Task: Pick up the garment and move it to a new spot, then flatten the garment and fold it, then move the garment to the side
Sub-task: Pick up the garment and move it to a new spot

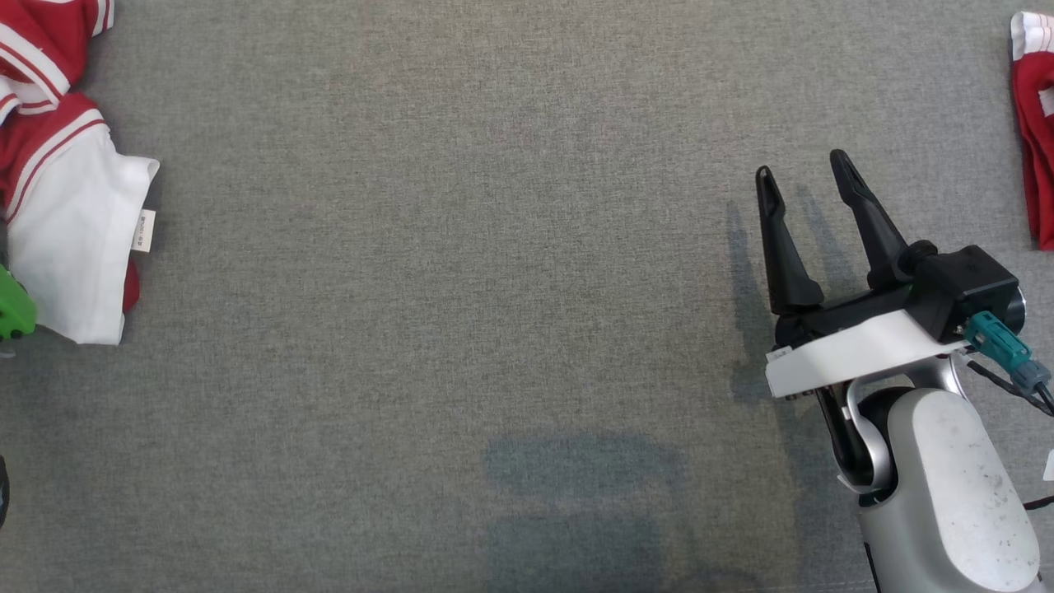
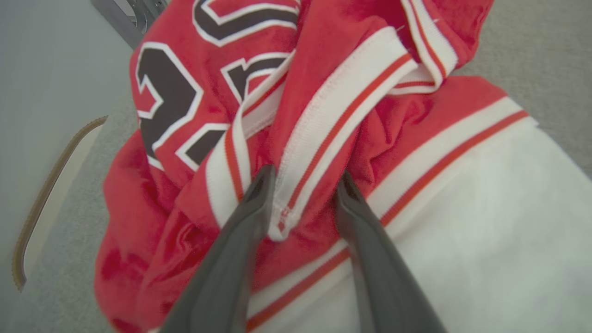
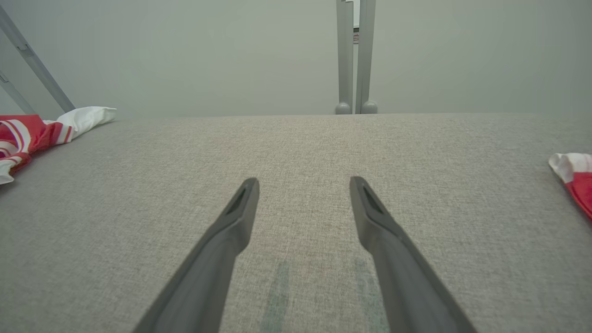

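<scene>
Garments, two: left garment (image 1: 74,222) straddled by parted left gripper (image 2: 305,172); right garment (image 1: 1039,123) near spread right gripper (image 1: 803,163).

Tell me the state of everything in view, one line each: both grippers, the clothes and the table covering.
Red-and-white numbered jersey: crumpled heap, unfolded, at the left edge.
Second red-and-white garment: lying at the right edge, partly out of frame.
Left gripper: jaws apart, astride a striped jersey band.
Right gripper: open, empty, above the covering.
Grey woven table covering: flat, smooth.
</scene>
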Motion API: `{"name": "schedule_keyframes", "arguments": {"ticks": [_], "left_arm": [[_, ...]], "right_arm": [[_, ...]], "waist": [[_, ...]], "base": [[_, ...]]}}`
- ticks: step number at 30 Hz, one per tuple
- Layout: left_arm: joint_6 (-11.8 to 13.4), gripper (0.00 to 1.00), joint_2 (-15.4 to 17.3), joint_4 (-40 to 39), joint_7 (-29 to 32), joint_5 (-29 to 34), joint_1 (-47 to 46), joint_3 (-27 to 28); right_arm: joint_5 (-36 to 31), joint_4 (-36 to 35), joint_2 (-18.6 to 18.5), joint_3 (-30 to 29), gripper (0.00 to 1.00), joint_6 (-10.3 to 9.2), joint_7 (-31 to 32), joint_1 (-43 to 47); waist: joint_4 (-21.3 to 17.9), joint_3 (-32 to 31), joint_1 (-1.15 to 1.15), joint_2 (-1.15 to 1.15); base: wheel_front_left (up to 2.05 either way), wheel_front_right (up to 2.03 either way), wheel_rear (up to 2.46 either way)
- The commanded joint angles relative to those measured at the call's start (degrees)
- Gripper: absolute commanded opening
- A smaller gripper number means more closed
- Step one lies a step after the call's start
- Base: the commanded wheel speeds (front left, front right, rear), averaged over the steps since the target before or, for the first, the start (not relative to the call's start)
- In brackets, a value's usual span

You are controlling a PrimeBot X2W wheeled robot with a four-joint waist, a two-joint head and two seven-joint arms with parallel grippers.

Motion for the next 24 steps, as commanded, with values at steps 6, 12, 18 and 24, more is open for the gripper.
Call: {"name": "schedule_keyframes", "arguments": {"ticks": [6, 12, 18, 24], "left_arm": [[-0.82, 0.0, 0.02, 2.95, -2.18, 0.39, -1.45, -1.26], [-0.88, 0.0, 1.37, 3.9, -5.79, 1.58, -2.48, -1.83], [-1.21, 0.0, 3.08, 2.31, -8.46, 3.06, -3.81, -2.96], [-1.43, 0.0, 4.48, -0.66, -8.84, 3.75, -4.49, -4.22]], "right_arm": [[0.01, 0.42, -0.11, 0.17, 1.0, -0.04, -0.52, -0.4], [0.9, 1.66, -0.11, 0.4, 1.0, -0.04, -1.41, -0.06], [1.78, 3.35, -0.11, 0.52, 1.0, -0.04, -2.52, 0.89], [3.03, 5.18, -0.11, 0.8, 1.0, -0.04, -3.36, 1.61]], "waist": [[-0.1, -1.39, -0.01, 0.0], [-0.29, -4.1, -0.01, 0.0], [-0.39, -8.16, -0.01, 0.0], [-0.51, -12.31, -0.01, 0.0]], "base": [[0.0, 0.0, 0.0], [0.0, 0.0, 0.0], [0.0, 0.0, 0.0], [0.0, 0.0, 0.0]]}}
